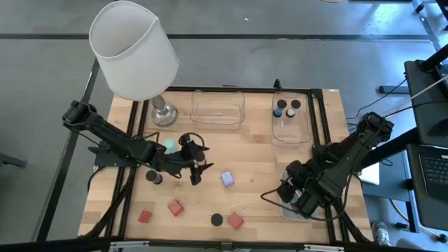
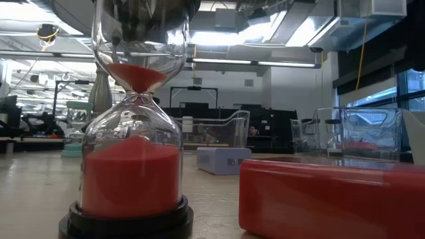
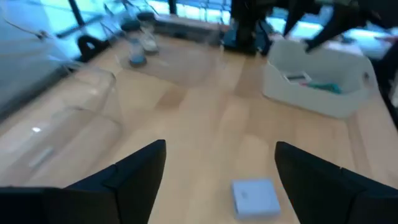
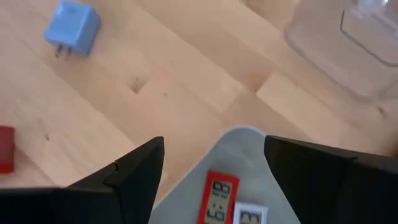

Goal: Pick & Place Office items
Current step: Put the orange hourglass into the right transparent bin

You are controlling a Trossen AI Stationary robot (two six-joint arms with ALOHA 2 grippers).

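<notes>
Wooden table point(image 1: 259, 157), items scattered. Left gripper point(image 1: 198, 171), jaws apart, empty, near centre; blue cube point(image 1: 228, 178) just at its 3 o'clock. Right gripper point(image 4: 211, 163), jaws apart, over pale tray point(image 4: 236, 149) holding red rectangle point(image 4: 217, 199). Risk: skewed closing could nudge cube away.

left gripper point(image 1: 198, 170) hovers mid-table, fingers spread and empty; right gripper point(image 1: 288, 190) hangs near the front right, fingers parted.

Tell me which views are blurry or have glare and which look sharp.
Left wrist view: soft throughout, with the lavender-blue cube-shaped plug adapter smeared. Low view: the near red-sand hourglass is sharp, with bright ceiling lights glaring behind it. High view: evenly lit, and the white lampshade is crisp. Right wrist view: slightly soft.
</notes>
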